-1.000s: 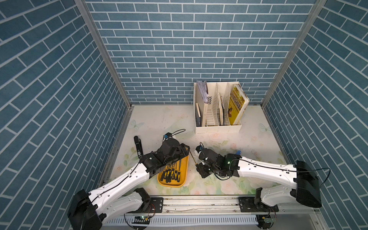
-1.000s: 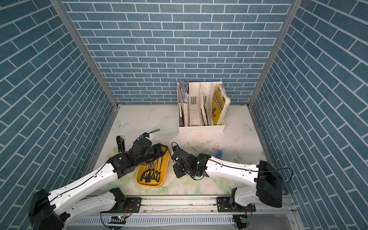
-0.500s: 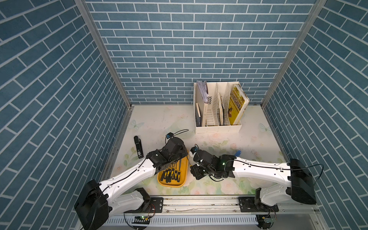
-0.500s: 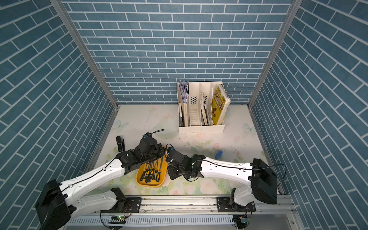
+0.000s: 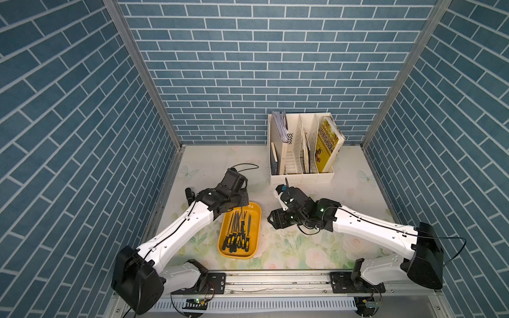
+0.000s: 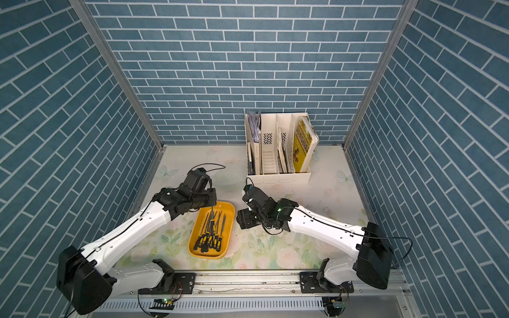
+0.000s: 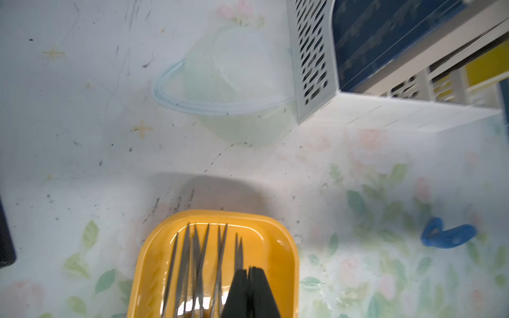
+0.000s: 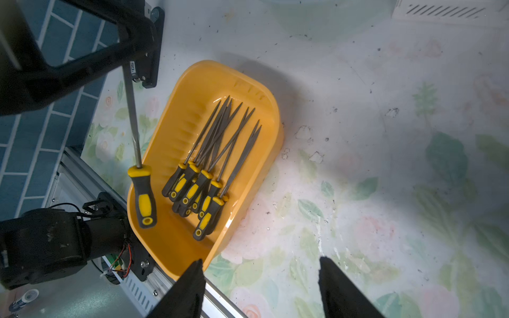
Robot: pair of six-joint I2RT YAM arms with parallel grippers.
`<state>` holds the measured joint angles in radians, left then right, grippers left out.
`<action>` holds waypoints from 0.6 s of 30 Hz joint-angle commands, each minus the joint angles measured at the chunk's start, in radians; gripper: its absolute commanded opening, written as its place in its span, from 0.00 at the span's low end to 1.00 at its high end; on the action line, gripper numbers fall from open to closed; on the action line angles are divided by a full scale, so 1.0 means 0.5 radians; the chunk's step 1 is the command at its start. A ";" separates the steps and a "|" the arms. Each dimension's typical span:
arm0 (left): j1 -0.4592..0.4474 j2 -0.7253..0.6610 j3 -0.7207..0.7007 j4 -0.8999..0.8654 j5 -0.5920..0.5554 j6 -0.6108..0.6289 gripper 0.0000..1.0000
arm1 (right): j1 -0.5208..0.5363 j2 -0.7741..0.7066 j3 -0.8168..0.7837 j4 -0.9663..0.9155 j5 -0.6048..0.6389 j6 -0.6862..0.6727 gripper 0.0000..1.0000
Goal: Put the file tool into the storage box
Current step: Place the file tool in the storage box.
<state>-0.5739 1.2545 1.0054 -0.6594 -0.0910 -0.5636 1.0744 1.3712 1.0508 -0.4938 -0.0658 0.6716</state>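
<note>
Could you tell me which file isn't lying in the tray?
The file the left hand holds by its blade; the others lie in the storage box.

One storage box (image 8: 176,132). Nine file tools in all: eight files (image 8: 192,190), counted by their tips, lie inside the storage box, and one file tool (image 8: 141,196) hangs above it. Two claws: the left claw (image 7: 249,271) and the right claw (image 8: 260,264). One white desk organiser (image 5: 301,179) of four compartments stands beyond the storage box. One blue clip (image 7: 446,236) and one black bar (image 5: 188,194) lie on the tabletop (image 5: 220,159), on opposite sides of the storage box.
</note>
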 commanded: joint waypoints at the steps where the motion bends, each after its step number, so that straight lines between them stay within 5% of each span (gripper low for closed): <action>1: 0.013 0.058 -0.004 -0.285 -0.234 0.233 0.00 | -0.004 -0.006 -0.088 -0.025 -0.096 -0.074 0.68; 18: 0.016 0.312 -0.153 -0.151 -0.347 0.124 0.00 | -0.004 0.047 -0.138 0.049 -0.142 -0.088 0.68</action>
<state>-0.5716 1.3838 0.9619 -0.7486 -0.2508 -0.4828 1.0740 1.3930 0.9878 -0.4805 -0.1284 0.6533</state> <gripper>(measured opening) 0.074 0.682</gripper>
